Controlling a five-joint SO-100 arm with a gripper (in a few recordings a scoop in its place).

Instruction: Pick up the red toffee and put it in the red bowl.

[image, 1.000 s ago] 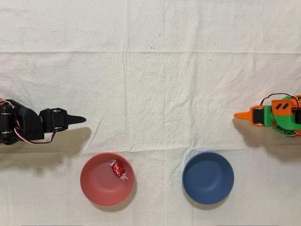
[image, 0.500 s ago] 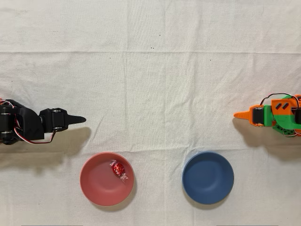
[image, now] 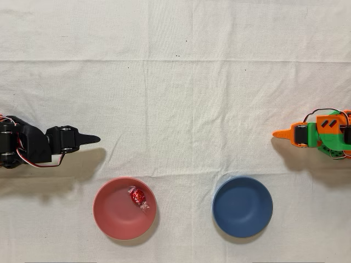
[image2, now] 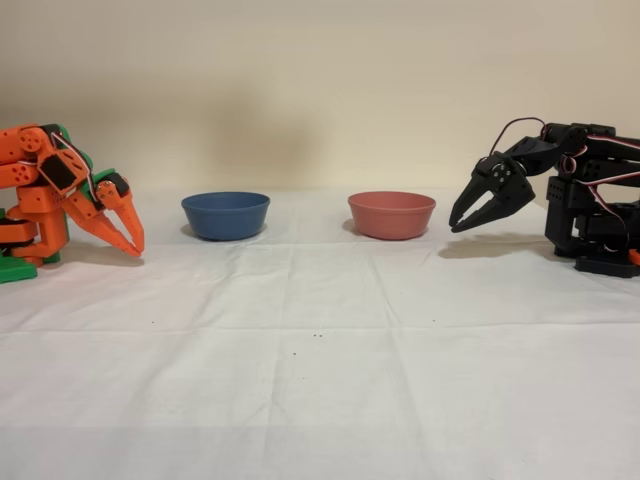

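The red toffee (image: 137, 196) lies inside the red bowl (image: 109, 215), toward its upper right in the overhead view. In the fixed view the bowl's wall (image2: 391, 216) hides the candy. My black gripper (image: 94, 139) hangs above the cloth, up and to the left of the bowl and apart from it. Its fingers come to a point with nothing between them. In the fixed view the gripper (image2: 458, 226) points down just right of the red bowl.
A dark blue bowl (image: 242, 206) sits to the right of the red one in the overhead view, and to its left in the fixed view (image2: 225, 215). The idle orange arm (image: 315, 134) rests at the far side. White creased cloth covers the table.
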